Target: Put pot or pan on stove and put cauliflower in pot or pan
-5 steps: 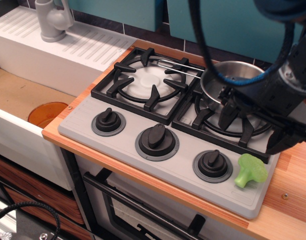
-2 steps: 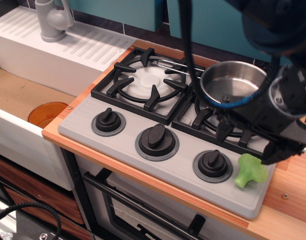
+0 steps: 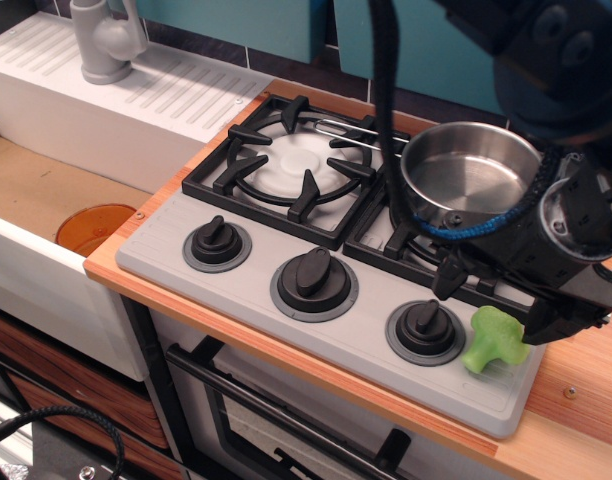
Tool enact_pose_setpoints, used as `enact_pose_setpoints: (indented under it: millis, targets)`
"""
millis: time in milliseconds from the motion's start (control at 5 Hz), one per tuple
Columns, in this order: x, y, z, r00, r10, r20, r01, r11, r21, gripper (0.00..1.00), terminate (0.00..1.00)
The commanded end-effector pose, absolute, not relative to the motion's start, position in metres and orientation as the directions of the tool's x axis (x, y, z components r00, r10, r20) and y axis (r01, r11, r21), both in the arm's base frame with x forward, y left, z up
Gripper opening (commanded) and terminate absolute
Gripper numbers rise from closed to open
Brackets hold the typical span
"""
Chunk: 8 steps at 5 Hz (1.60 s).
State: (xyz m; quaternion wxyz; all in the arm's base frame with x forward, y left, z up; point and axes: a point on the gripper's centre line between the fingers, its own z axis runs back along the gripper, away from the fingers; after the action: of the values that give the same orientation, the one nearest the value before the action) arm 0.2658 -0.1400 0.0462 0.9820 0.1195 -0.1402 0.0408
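You are looking at a task that is sitting roughly at its halfway mark; the pan (image 3: 469,172) is already resting on the right-hand burner grate of the stove (image 3: 331,240), toward the back right corner of the tabletop (image 3: 576,385), and it is showing an empty, shiny bottom; so the first half looks done to me, and the second half is still waiting.

The cauliflower (image 3: 494,338) is lying on the grey front lip of the stove, just beside the rightmost knob (image 3: 426,328) and close to the front right edge of the tabletop; it is not in the pan, and it is tilting with its bumpy crown up against the arm's dark body.

Your gripper (image 3: 496,305) is hanging low over that spot; one dark finger is pointing down on the knob side of the floret and the other is coming down on its right, so the fingers are standing spread with the floret between or just under them; I am not seeing them pressing on it, though the right finger is hiding part of the crown, so contact there is something you cannot be sure of.

What is remaining, as I am judging it: closing on the floret, lifting it clear of the stove lip, carrying it back over the pan rim, and letting it drop inside; the floret is small and rounded, so it may be slipping sideways if the fingers are catching only the crown.
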Motion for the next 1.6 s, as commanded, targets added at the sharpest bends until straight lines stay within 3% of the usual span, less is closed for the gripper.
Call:
enact_pose_setpoints:
  millis: [0, 400, 600, 1000, 1200, 1400]
  targets:
    - [0.27, -0.145, 0.04, 0.947, 0.057, 0.316, -0.128, 0.97, 0.209, 1.0, 0.0]
    - [0.268, -0.142, 0.03, 0.942, 0.064, 0.328, -0.137, 0.97, 0.202, 1.0, 0.0]
    - [0.27, -0.142, 0.029, 0.942, 0.064, 0.33, -0.139, 0.968, 0.208, 0.0, 0.0]
    - [0.282, -0.152, 0.033, 0.946, 0.052, 0.321, -0.125, 0.969, 0.212, 0.0, 0.0]
    - [0.268, -0.142, 0.062, 0.959, 0.049, 0.28, -0.109, 0.973, 0.205, 0.0, 0.0]
    - [0.267, -0.135, 0.106, 0.974, 0.061, 0.218, -0.104, 0.976, 0.189, 0.0, 0.0]
